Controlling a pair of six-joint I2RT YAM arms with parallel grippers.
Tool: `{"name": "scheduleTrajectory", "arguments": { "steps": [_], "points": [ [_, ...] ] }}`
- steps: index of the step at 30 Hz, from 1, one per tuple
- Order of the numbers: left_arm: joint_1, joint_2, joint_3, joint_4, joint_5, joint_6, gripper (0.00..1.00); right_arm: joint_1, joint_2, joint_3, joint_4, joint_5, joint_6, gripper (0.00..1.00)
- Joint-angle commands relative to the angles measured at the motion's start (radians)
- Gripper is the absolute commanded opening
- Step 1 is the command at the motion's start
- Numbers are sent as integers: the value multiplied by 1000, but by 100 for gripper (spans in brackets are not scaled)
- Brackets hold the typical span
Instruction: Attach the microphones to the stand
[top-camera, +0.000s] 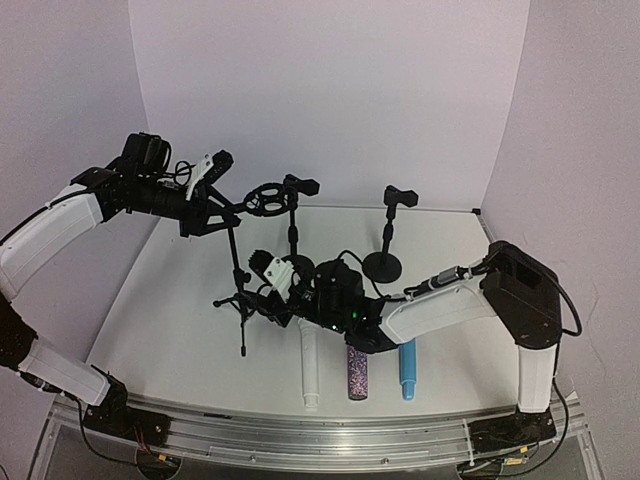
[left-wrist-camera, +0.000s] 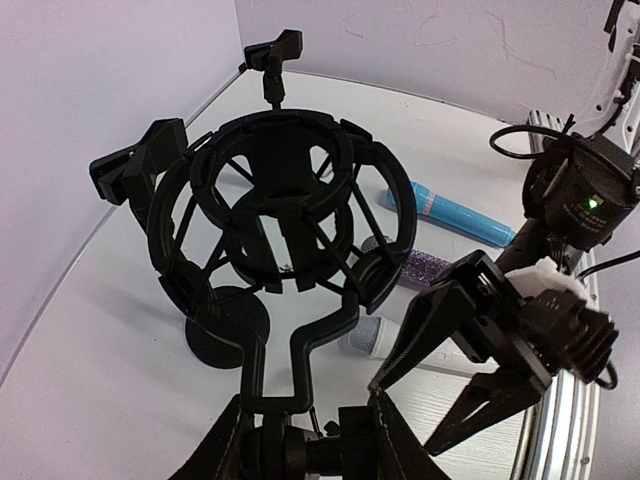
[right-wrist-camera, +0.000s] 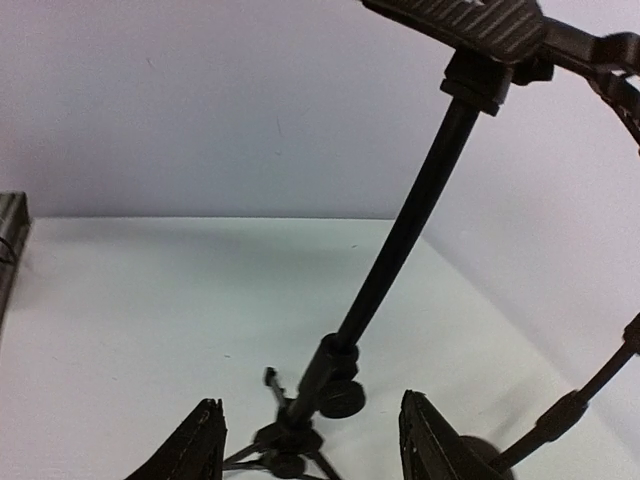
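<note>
Three microphones lie side by side on the table near the front: white (top-camera: 310, 368), glittery purple (top-camera: 357, 373), light blue (top-camera: 407, 368). They also show in the left wrist view: blue (left-wrist-camera: 455, 215), purple (left-wrist-camera: 428, 268), the white one's mesh head (left-wrist-camera: 375, 338). A black tripod stand (top-camera: 239, 285) carries a ring shock mount (top-camera: 266, 197) (left-wrist-camera: 280, 200). My left gripper (top-camera: 232, 208) (left-wrist-camera: 305, 440) is shut on the mount's swivel joint. My right gripper (top-camera: 255, 283) (right-wrist-camera: 315, 445) is open and empty, and the tripod pole (right-wrist-camera: 385, 270) stands a little beyond its fingers.
A round-base stand (top-camera: 384, 265) with a clip (top-camera: 400, 197) stands at the back centre-right. A second clip stand (top-camera: 294, 232) stands behind the tripod. The right arm (top-camera: 440, 300) stretches across the table above the microphones. Walls close in the back and sides.
</note>
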Motion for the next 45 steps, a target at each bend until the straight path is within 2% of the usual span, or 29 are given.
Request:
{"name": "scheduleTrajectory", "arguments": {
  "steps": [1, 5, 12, 16, 22, 30, 32, 36, 38, 45],
  "points": [
    [-2, -48, 18, 51, 39, -6, 0, -16, 60, 91, -1, 70, -274, 55],
    [-3, -44, 19, 53, 44, -9, 0, -16, 108, 137, -48, 47, -275, 48],
    [-2, -36, 22, 57, 50, -13, 0, -16, 135, 168, -84, 20, -279, 45],
    [-3, -31, 26, 59, 54, -17, 0, -16, 150, 188, -86, 40, -268, 29],
    [-3, -33, 23, 59, 52, -18, 0, -15, 160, 206, -86, 24, -250, 29],
    [-2, -36, 21, 62, 53, -16, 0, -16, 171, 211, -86, 48, -229, 11],
    [-3, -36, 21, 62, 54, -16, 0, -15, 172, 205, -85, 52, -216, 11],
    [-2, -36, 22, 62, 53, -13, 0, -15, 174, 193, -86, 64, -198, 20],
    [-3, -36, 24, 61, 54, -13, 0, -16, 176, 189, -86, 74, -194, 20],
    [-2, -36, 29, 61, 60, -16, 0, -15, 175, 186, -86, 98, -161, 0]
  ]
}}
